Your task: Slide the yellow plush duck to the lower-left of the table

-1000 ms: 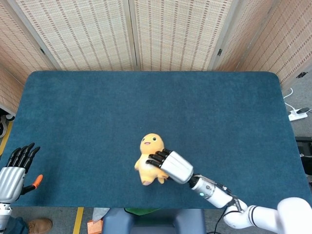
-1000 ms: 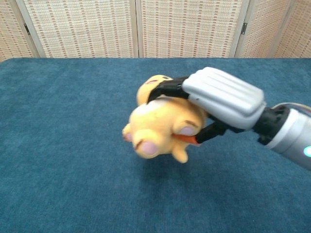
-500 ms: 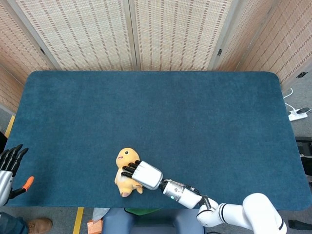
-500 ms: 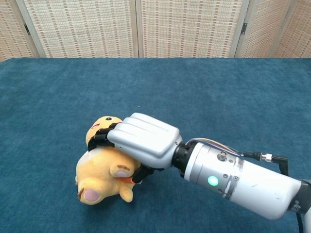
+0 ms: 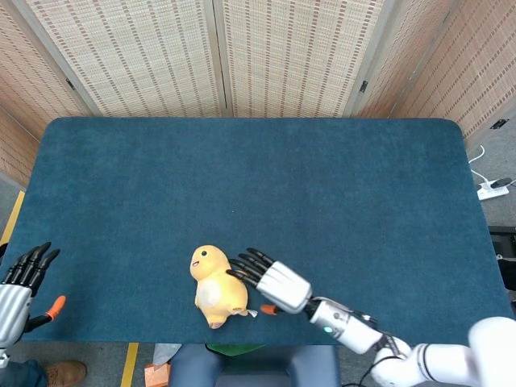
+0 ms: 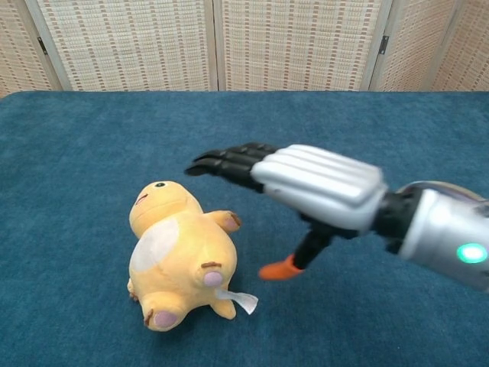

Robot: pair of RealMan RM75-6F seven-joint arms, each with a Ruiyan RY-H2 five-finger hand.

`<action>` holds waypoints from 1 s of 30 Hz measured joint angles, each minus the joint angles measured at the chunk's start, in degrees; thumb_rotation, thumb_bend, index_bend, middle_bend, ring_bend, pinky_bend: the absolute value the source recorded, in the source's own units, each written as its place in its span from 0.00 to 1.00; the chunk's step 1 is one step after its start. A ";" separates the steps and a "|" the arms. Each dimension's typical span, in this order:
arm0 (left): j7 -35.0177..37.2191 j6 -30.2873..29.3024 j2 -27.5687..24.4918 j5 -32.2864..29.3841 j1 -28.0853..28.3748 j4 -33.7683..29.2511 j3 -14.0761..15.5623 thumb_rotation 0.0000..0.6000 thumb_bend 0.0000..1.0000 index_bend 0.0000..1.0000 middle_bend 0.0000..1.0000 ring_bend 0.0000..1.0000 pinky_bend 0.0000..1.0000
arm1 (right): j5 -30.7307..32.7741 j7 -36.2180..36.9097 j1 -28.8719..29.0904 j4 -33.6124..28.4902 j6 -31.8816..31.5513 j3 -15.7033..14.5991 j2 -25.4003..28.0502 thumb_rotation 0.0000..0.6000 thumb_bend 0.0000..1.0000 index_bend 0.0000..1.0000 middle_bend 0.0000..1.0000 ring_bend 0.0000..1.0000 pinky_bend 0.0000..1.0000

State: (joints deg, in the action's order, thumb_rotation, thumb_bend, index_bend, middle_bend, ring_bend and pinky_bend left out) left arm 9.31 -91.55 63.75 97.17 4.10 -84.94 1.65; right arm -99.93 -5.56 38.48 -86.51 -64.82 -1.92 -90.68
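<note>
The yellow plush duck (image 5: pixel 214 284) lies on its back near the table's front edge, left of centre, head toward the far side; in the chest view the duck (image 6: pixel 177 255) shows its white belly and a tag. My right hand (image 5: pixel 272 279) hovers just right of it, fingers stretched out and apart, holding nothing. The chest view shows this right hand (image 6: pixel 306 183) above and right of the duck, clear of it. My left hand (image 5: pixel 18 286) hangs off the table's left front corner, fingers extended, empty.
The blue cloth table (image 5: pixel 258 177) is backed by woven folding screens (image 5: pixel 218 48). A power strip and cable (image 5: pixel 492 187) lie on the floor to the right. A shoe (image 5: pixel 64 373) shows on the floor at bottom left.
My right hand has let go of the duck, opened and drawn back to the right. The duck was carried left and toward the front edge and set down, still on its back. The left hand shifted slightly.
</note>
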 measured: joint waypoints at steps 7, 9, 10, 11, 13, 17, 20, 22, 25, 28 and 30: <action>3.67 2.81 2.21 10.62 4.54 -0.29 3.17 1.00 0.29 0.00 0.00 0.00 0.18 | -0.92 4.21 -12.87 -2.51 -16.90 -7.83 15.66 1.00 0.03 0.00 0.00 0.00 0.00; 2.38 4.92 2.96 12.67 6.27 -1.62 3.53 1.00 0.28 0.00 0.00 0.00 0.18 | -0.91 7.00 -16.90 -1.34 -22.29 -9.27 17.76 1.00 0.03 0.00 0.00 0.00 0.00; 1.07 6.65 3.42 13.41 7.35 -2.85 3.66 1.00 0.28 0.00 0.00 0.00 0.17 | -0.83 8.34 -18.51 -0.52 -24.44 -9.63 18.39 1.00 0.03 0.00 0.00 0.00 0.00; -0.14 8.08 3.77 13.71 8.13 -3.83 3.66 1.00 0.28 0.00 0.00 0.00 0.17 | -0.70 9.76 -19.99 0.46 -26.42 -9.84 18.95 1.00 0.03 0.00 0.00 0.00 0.00; -3.82 11.67 4.69 13.69 9.79 -5.96 3.32 1.00 0.27 0.00 0.00 0.00 0.16 | -0.42 13.10 -22.61 2.83 -29.60 -10.10 20.39 1.00 0.03 0.00 0.00 0.00 0.00; -11.78 20.40 7.08 11.05 13.15 -10.32 1.74 1.00 0.26 0.00 0.00 0.00 0.13 | -0.13 16.76 -25.04 4.66 -32.52 -9.67 22.32 1.00 0.03 0.00 0.00 0.00 0.00; -17.46 27.45 9.43 7.34 16.15 -13.49 0.16 1.00 0.25 0.00 0.00 0.00 0.12 | -0.18 17.11 -26.94 5.54 -35.52 -8.80 23.27 1.00 0.03 0.00 0.00 0.00 0.00; -21.24 31.26 11.28 4.57 18.19 -15.26 -0.94 1.00 0.25 0.00 0.00 0.00 0.11 | -0.23 18.17 -27.85 5.92 -36.35 -8.20 23.91 1.00 0.03 0.00 0.00 0.00 0.00; -25.45 35.13 13.75 1.32 20.64 -16.99 -2.10 1.00 0.25 0.00 0.00 0.00 0.11 | -0.47 19.59 -28.53 6.07 -36.16 -7.57 24.63 1.00 0.03 0.00 0.00 0.00 0.00; -28.43 37.89 15.71 -1.54 22.42 -17.69 -2.77 1.00 0.25 0.00 0.00 0.00 0.11 | -1.05 20.25 -28.71 5.97 -35.43 -7.23 25.00 1.00 0.03 0.00 0.00 0.00 0.00; -29.75 39.00 16.93 -3.02 23.23 -17.80 -3.01 1.00 0.25 0.00 0.00 0.00 0.11 | -1.23 20.36 -28.72 5.93 -34.77 -6.93 25.02 1.00 0.03 0.00 0.00 0.00 0.00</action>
State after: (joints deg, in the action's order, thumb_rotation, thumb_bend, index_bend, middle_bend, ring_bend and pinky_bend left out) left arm -20.44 -52.55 80.68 94.14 27.33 -102.74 -1.36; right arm -101.16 14.80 9.76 -80.57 -99.59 -8.85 -65.66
